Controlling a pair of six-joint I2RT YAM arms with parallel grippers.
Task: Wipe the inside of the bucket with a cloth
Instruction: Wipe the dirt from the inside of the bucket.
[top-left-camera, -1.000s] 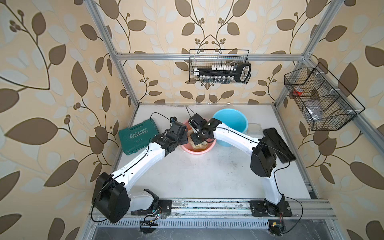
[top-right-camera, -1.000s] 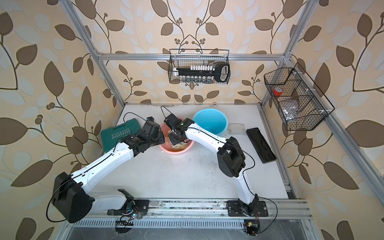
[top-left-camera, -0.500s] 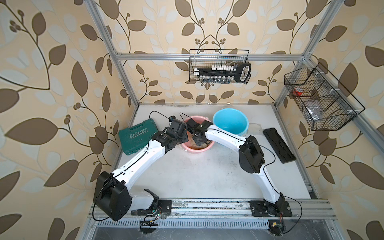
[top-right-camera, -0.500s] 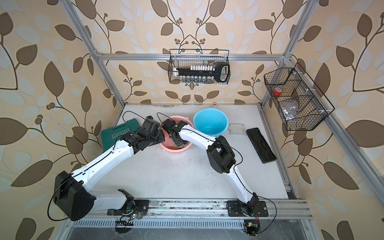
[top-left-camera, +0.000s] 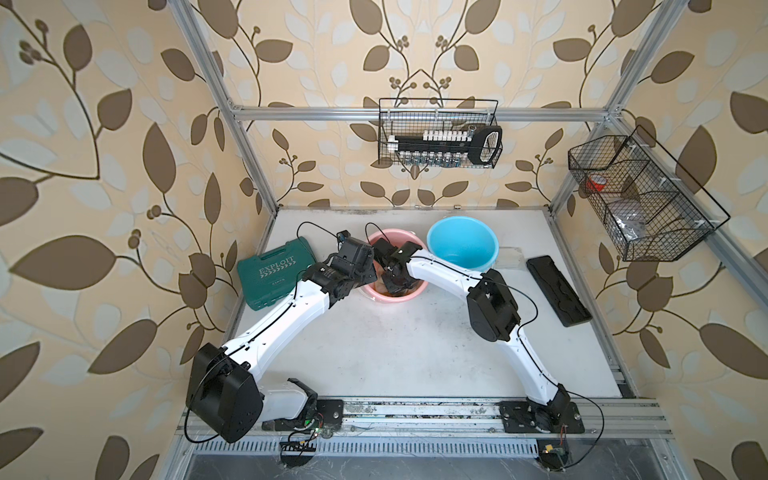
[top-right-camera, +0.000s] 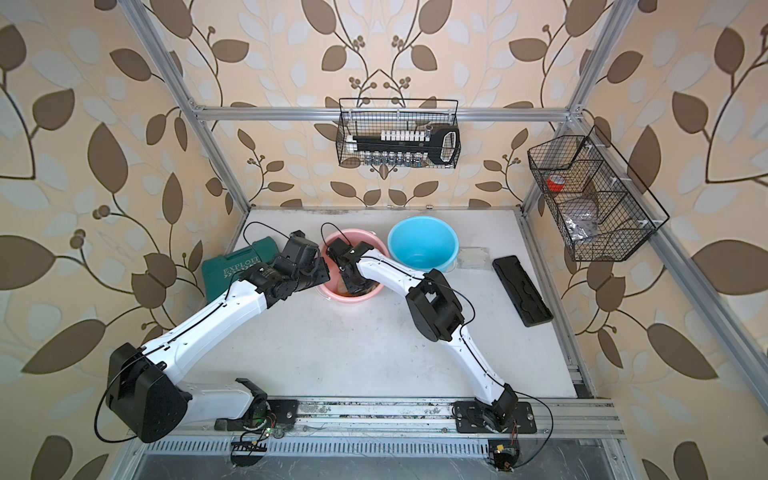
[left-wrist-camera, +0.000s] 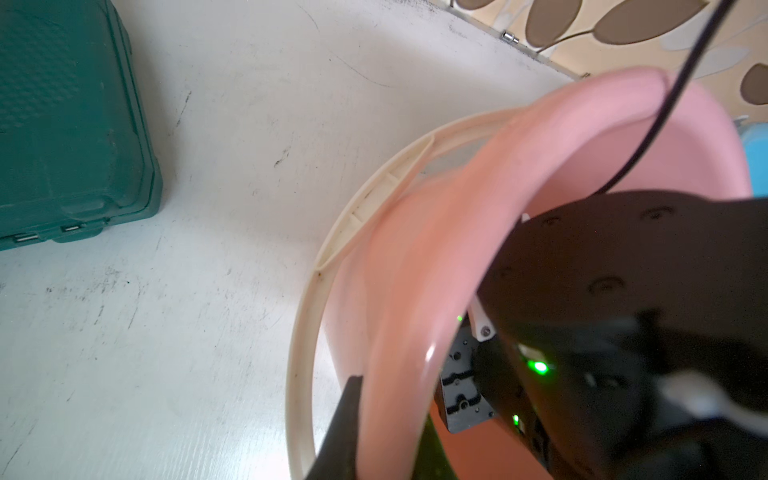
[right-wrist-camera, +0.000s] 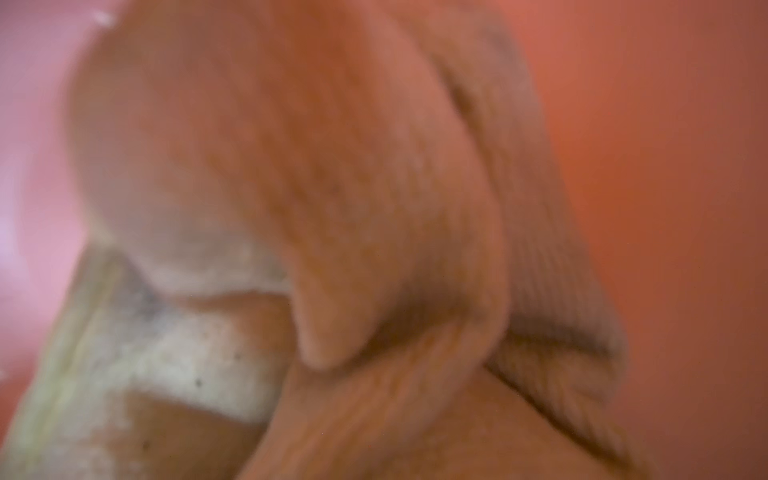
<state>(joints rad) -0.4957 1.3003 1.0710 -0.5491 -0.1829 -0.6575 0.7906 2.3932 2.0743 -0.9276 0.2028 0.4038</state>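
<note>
cloth: the cloth (right-wrist-camera: 291, 199) is down inside the pink bucket (top-left-camera: 390, 299). It's bunched right up against the right wrist camera, with the pink wall just behind it.
what changed: a second ago the right arm's elbow was swung way out to the right and its wrist sat above the rim. Now the elbow's tucked in and the right gripper (top-left-camera: 397, 284) is dipped well into the bucket.
right gripper: jaws together. We can't see them past the folds, but we reckon they're pinching the cloth.
left gripper: the left gripper (left-wrist-camera: 386, 440) is clamped on the bucket's left rim, one finger outside and one inside, same as before.
meaning: looks like we're actually wiping low on the wall now, not just reaching in.
around: blue bucket (top-left-camera: 461, 232) just right and a bit farther back, green case (top-left-camera: 276, 272) to the left, all on the table (top-left-camera: 395, 353).
</note>
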